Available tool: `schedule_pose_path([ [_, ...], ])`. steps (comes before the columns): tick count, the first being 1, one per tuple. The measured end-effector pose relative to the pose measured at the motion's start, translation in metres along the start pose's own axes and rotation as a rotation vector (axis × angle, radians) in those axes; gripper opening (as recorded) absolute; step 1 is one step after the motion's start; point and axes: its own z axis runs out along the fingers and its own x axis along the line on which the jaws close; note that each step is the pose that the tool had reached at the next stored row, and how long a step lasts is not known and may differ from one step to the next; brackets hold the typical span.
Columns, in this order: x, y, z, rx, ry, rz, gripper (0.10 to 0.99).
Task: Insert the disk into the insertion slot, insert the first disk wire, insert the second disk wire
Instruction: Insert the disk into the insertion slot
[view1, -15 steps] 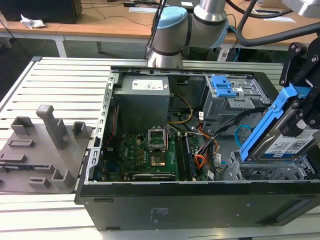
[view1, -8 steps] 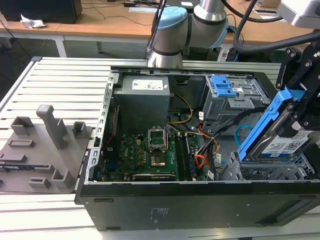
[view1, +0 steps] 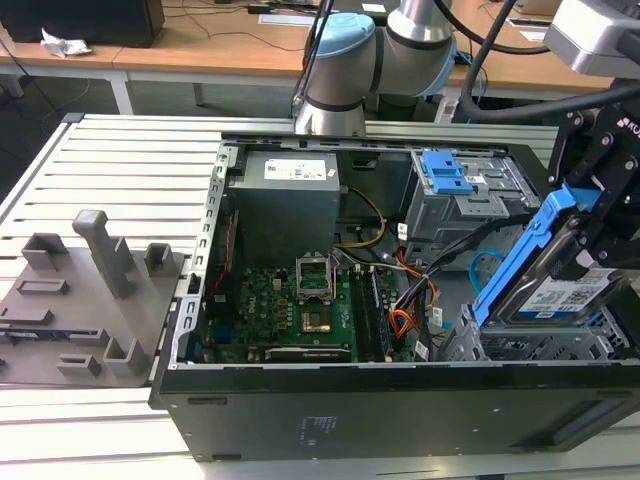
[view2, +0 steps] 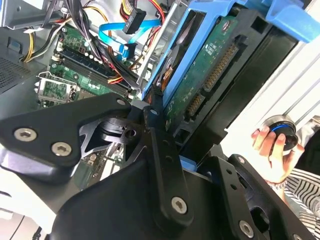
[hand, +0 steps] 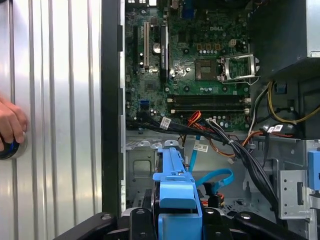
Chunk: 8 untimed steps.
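Black claw (hand: 177, 222) links are crowding the foreground in both wrist views, and the claw is clenching the disk (view1: 540, 300) by its bright blue carrier. In the exterior view the disk is hanging tilted at the exterior view's right. Its low end is sitting over the insertion slot (view1: 520, 348) rather than lying flat in it, and whether the two are touching cannot be told. A white label (view1: 572, 295) is showing on the disk's upper face, bearing print that cannot be made out, and another is sitting on the grey power supply (view1: 290, 200). The second disk wire (view1: 482, 266) is looping loose beside the slot. The first disk wire (view1: 400, 322) is lying near the motherboard (view1: 285, 300), apart from the disk. A person's hand (view2: 270, 147) is gripping a round knob (view2: 281, 129) on the slatted counter (view1: 120, 160).
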Motion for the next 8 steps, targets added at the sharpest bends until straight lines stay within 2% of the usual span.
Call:
schedule_pose_path([
  [3,0.0000,-0.0002,0.0042,0.000,-0.0007,0.000,0.361],
  [8,0.0001,0.0001,0.0028,0.001,-0.0022,0.000,0.361],
])
